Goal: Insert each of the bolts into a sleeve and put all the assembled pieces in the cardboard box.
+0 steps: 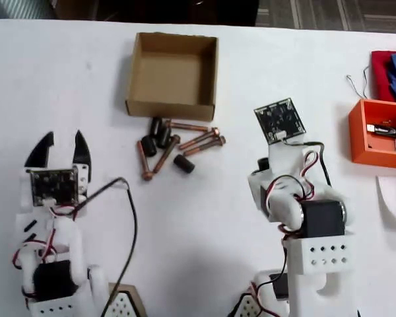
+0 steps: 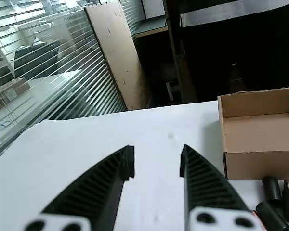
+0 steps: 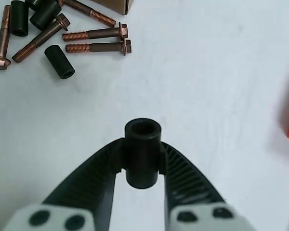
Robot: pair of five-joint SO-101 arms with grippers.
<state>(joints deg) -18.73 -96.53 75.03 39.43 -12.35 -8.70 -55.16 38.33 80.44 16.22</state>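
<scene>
**Right wrist view: one sleeve clamped between the fingers, the other parts loose by the box**

The white table (image 1: 185, 251) carries everything. The cardboard box (image 1: 170, 109) sits open at its far side, with nothing seen inside it. An orange bin (image 1: 376, 142) stands at the table's right edge.

The left gripper (image 1: 64, 135) rests low near the table's left side. Its fingers are spread apart with nothing between them, and they point towards the far edge, well apart from the box and the parts. The right gripper (image 3: 142, 161) is clenched on a black sleeve (image 3: 143, 132). The sleeve sits right at the fingertips, pressed from both sides. Its open bore faces the wrist camera and it is held clear above bare table, away from the pile.

Five copper bolts (image 1: 199, 139) lie loose just in front of the box, none of them inside a sleeve. Four loose sleeves (image 1: 183, 164) lie among them, some touching the bolts.
</scene>
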